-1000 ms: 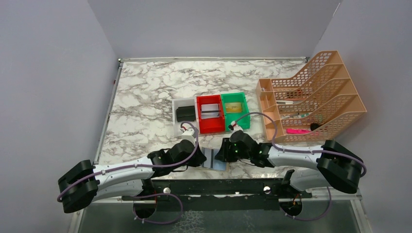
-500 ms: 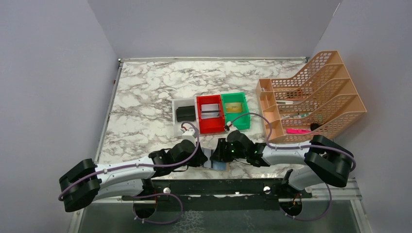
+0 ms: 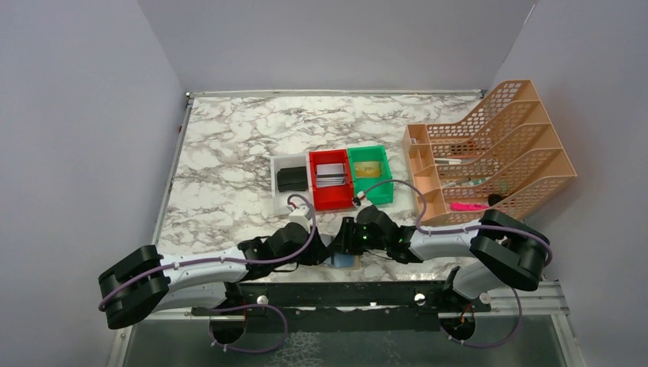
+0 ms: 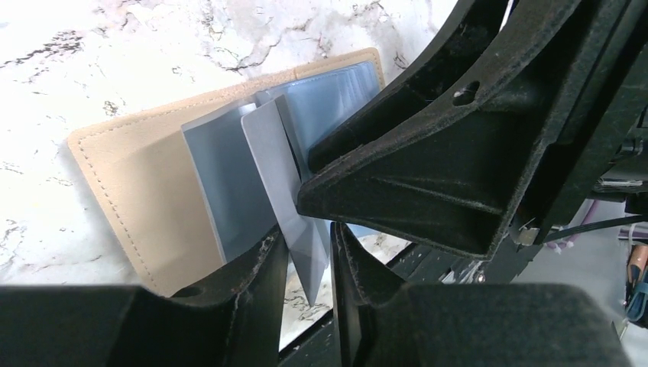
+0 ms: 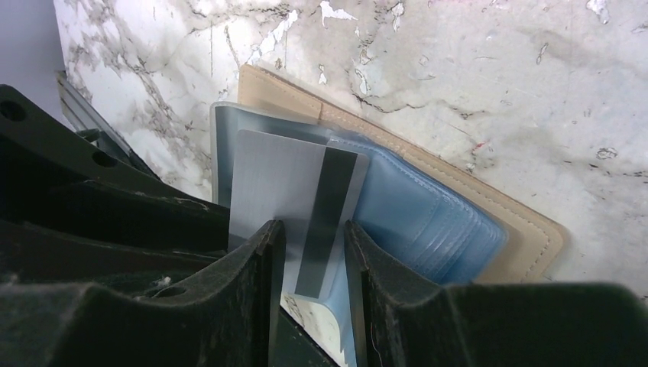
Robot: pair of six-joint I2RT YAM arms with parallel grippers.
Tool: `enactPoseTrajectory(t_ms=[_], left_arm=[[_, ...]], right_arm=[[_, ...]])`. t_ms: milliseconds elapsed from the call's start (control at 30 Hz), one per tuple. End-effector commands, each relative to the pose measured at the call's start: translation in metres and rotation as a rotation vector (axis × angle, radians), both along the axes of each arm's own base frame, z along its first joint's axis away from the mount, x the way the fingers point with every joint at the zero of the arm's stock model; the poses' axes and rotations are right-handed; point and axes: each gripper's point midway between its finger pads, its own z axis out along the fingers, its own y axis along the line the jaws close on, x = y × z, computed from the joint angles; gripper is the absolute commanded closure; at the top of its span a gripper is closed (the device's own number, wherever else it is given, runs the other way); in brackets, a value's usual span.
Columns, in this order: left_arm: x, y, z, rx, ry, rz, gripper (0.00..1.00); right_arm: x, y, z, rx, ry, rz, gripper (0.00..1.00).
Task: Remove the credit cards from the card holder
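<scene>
The left gripper (image 4: 309, 256), narrowly parted, straddled a half-drawn card (image 4: 267, 153); right gripper (image 5: 313, 248), likewise parted, apparently steadied the holder (image 4: 130, 199)

The tan card holder (image 5: 428, 170) lies open on the marble surface, its bluish sleeves fanned up. One silvery credit card (image 5: 267, 183) with a dark stripe sticks partway out, tilted.

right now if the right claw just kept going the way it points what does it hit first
Most likely the silvery credit card standing out of the open card holder: it fills the gap ahead of the right claw. How near is unclear.
</scene>
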Motion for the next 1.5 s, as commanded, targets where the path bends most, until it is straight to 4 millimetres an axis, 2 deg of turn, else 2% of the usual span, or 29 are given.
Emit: enactPoseTrajectory(t_ms=[0,133,433,633,800,1000,1100,1200,1267,1300,1467], left_arm=[[0.006,-0.004,0.01,-0.055,-0.012,0.032,0.73],[0.009,0.003,0.011,-0.04,-0.024,0.063,0.82],[0.016,0.021,0.022,0.018,-0.072,0.114,0.87],[0.02,0.032,0.031,0.059,-0.101,0.137,0.92],[0.026,0.045,0.047,0.102,-0.147,0.166,1.0],[0.029,0.047,0.068,0.06,-0.191,0.175,1.0],[0.03,0.046,0.076,0.043,-0.21,0.17,1.0],[0.032,0.045,0.079,0.052,-0.224,0.157,1.0],[0.032,0.04,0.084,0.056,-0.237,0.127,1.0],[0.033,0.037,0.086,0.056,-0.244,0.11,1.0],[0.04,0.027,0.099,-0.016,-0.245,0.046,1.0]], right_arm=[[-0.01,-0.017,-0.022,-0.075,0.045,-0.011,0.6],[-0.008,-0.02,-0.02,-0.083,0.032,-0.025,0.6],[-0.007,-0.027,-0.025,-0.128,0.032,-0.041,0.61],[-0.005,-0.027,-0.018,-0.116,0.017,-0.039,0.61],[0.001,-0.026,0.008,-0.069,-0.055,-0.044,0.6],[0.009,-0.029,0.058,0.056,-0.187,-0.066,0.59],[0.016,-0.037,0.076,0.111,-0.246,-0.125,0.52],[0.023,-0.048,0.084,0.151,-0.304,-0.19,0.43],[0.025,-0.054,0.086,0.175,-0.325,-0.222,0.28],[0.026,-0.057,0.086,0.188,-0.334,-0.231,0.24],[0.021,-0.064,0.078,0.192,-0.358,-0.22,0.24]])
